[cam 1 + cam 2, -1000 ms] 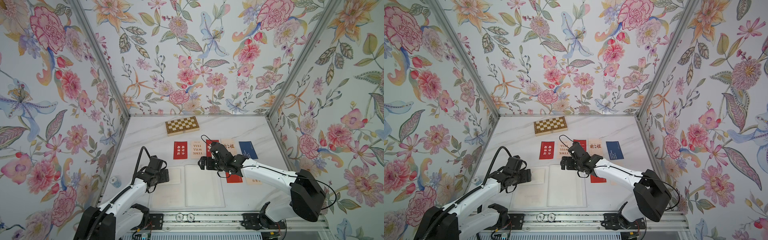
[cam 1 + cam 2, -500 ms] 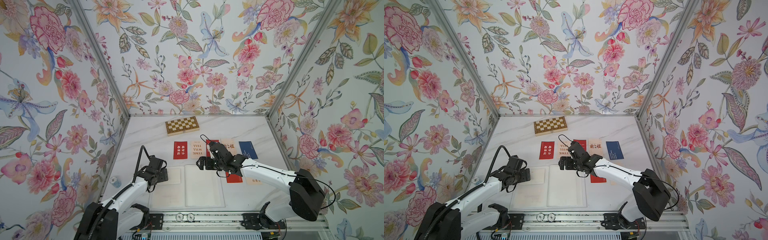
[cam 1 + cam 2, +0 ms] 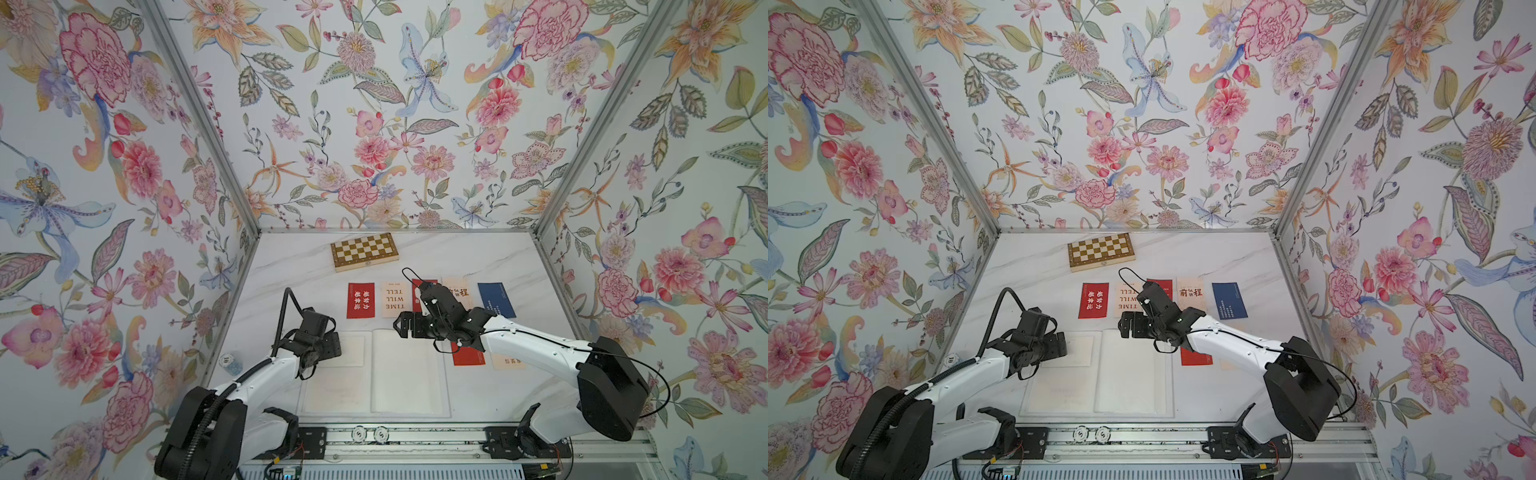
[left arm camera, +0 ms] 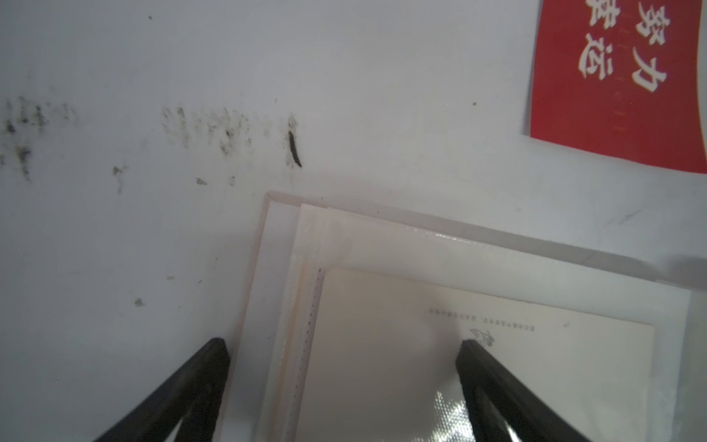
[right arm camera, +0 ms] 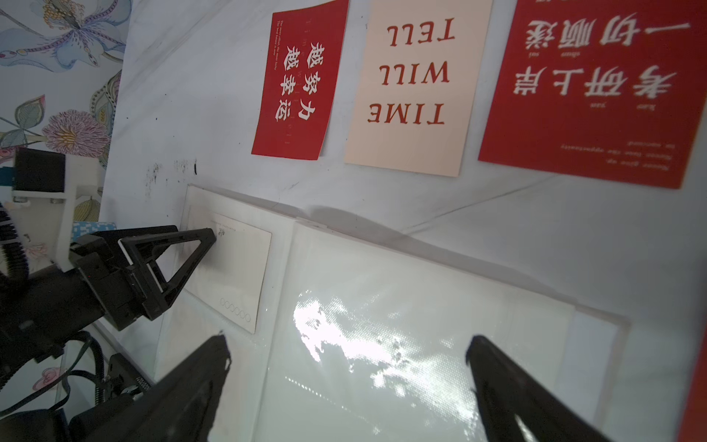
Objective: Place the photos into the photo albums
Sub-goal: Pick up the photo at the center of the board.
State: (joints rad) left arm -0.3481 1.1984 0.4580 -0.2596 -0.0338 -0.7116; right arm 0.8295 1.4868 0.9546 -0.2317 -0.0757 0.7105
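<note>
Spread wide, holding nothing: left tool (image 4: 342, 346), astride the outer edge of the open photo album (image 3: 407, 374), lower centre of frame, partly over a sleeved cream photo (image 5: 237, 275). Equally spread, empty: right tool (image 5: 348, 340) above its glossy right half. Loose photos (image 3: 395, 300) mid-frame on worktop (image 3: 291, 266).

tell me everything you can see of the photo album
The photo album lies open and flat on the marble table, white, with glossy see-through sleeve pages. A cream card sits in the sleeve on the left arm's side. The open left gripper straddles that page's outer edge; contact is unclear. The open right gripper hovers above the other page.
</note>
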